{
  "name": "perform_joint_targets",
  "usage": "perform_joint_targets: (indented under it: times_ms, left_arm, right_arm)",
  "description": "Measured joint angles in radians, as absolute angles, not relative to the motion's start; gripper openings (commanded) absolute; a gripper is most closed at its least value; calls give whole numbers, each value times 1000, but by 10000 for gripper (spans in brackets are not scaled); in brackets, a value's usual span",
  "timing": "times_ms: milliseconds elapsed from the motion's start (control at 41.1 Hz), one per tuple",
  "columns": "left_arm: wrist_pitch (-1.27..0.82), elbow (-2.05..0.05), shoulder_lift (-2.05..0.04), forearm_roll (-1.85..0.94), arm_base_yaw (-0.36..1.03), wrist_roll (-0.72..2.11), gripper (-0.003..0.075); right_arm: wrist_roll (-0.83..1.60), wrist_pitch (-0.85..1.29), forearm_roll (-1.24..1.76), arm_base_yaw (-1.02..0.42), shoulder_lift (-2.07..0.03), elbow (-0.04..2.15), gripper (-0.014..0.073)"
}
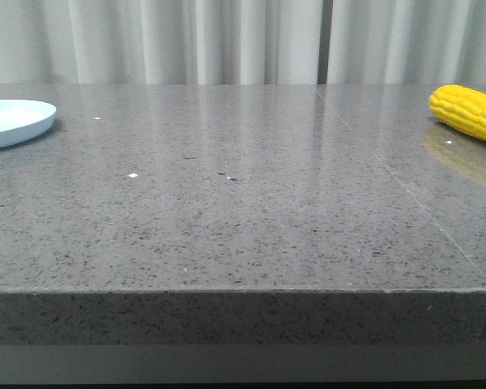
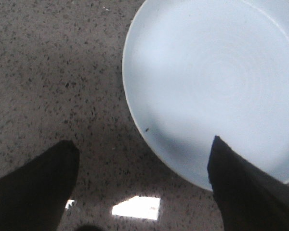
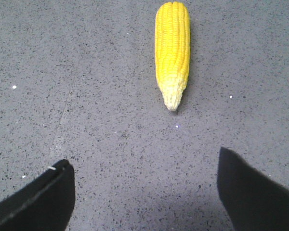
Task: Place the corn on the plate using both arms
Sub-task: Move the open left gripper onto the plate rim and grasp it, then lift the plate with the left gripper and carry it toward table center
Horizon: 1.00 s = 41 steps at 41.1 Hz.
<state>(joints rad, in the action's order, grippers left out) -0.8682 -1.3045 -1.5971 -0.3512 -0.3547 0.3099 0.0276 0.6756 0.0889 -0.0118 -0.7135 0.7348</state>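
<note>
The yellow corn [image 1: 470,112] lies on the grey stone table at the far right of the front view. In the right wrist view the corn [image 3: 172,50] lies ahead of my right gripper [image 3: 143,159], its pale tip pointing toward the fingers, a gap of bare table between. The right gripper is open and empty. The pale blue plate [image 1: 12,121] sits at the far left of the front view. In the left wrist view the plate [image 2: 216,82] is empty, and my left gripper [image 2: 143,147] is open above its rim, one finger [image 2: 241,183] over the plate.
The grey speckled table [image 1: 243,203] has a seam running toward the front right and a front edge close to the camera. White curtains hang behind it. Neither arm shows in the front view.
</note>
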Motion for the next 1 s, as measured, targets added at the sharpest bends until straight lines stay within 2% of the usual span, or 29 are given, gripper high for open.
perform_joint_targets:
  times_ms: [316, 657, 998]
  left_arm:
    - [-846, -1419, -1772, -364, -355, 314, 490]
    - [-842, -1512, -1870, -366, -336, 314, 478]
    - [-914, -1533, -1889, -347, -330, 314, 186]
  right_arm:
    - [28, 676, 89, -12, -714, 735, 625]
    - [28, 676, 89, -12, -714, 735, 625]
    - [28, 676, 89, -12, -714, 735, 625]
